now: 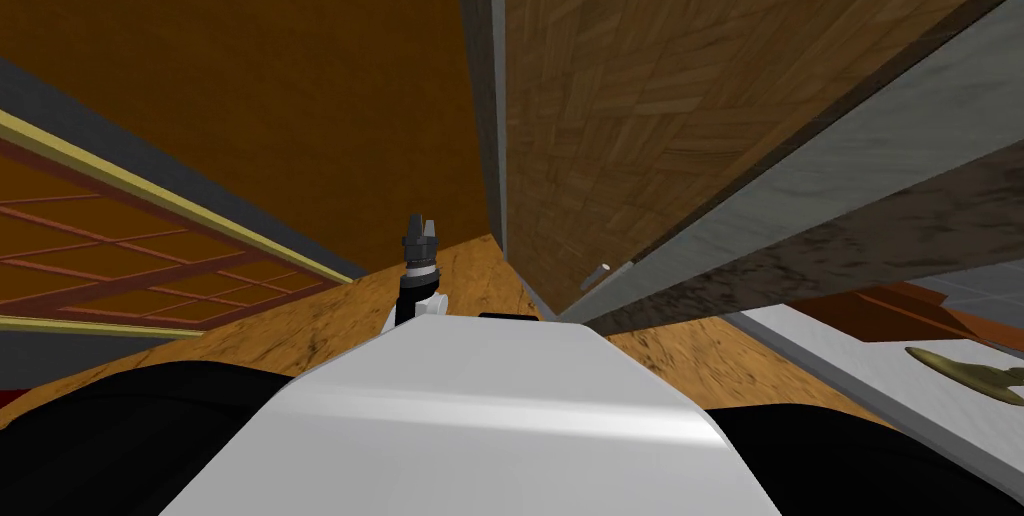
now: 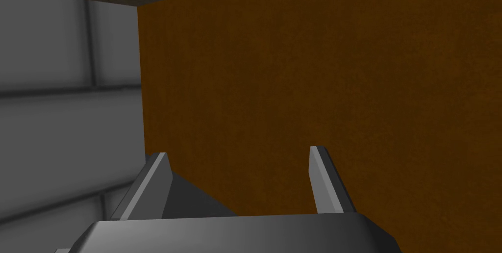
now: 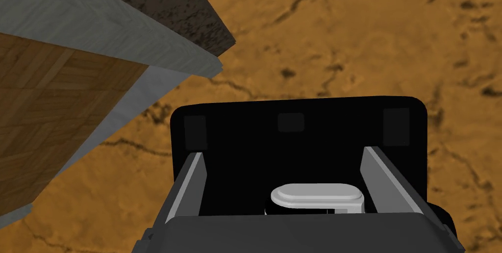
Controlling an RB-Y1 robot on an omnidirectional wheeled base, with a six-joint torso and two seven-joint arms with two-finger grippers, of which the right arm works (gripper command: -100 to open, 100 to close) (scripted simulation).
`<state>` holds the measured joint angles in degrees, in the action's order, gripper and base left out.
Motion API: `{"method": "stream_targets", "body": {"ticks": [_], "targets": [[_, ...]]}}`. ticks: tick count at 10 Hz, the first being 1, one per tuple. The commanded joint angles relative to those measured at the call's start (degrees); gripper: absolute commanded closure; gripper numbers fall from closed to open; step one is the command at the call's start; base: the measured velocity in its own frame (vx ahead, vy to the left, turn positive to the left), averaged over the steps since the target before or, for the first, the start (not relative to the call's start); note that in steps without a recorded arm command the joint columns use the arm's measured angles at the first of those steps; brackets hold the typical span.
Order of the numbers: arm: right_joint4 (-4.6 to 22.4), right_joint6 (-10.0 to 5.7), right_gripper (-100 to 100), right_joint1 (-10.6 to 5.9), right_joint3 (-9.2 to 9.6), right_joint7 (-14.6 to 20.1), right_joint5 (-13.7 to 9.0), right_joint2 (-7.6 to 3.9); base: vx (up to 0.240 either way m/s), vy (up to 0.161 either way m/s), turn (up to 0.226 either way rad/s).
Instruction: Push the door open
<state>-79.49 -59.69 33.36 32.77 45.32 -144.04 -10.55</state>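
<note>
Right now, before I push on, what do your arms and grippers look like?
The left gripper and right gripper each have two thin, light grey, blade-shaped fingers rising from a dark grey box. In the head view the left forearm is black, with a ringed dark grey wrist above it and white casing below.

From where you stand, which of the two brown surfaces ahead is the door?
The one on my right is the door: it shows a wood-block pattern and carries a small grey handle. The wall on my left is plain orange-brown.
</note>
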Motion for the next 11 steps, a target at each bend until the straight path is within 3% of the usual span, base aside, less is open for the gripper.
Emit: {"method": "stream_targets", "body": {"ticks": [1,11], "targets": [[1.08,-0.51,-100,-0.12,0.38,1.11,-2.23,-0.13,0.122,0.01,-0.053],[5.83,-4.6,-100,-1.17,2.23,5.78,-16.87,-1.43,0.108,0.017,-0.055]]}}
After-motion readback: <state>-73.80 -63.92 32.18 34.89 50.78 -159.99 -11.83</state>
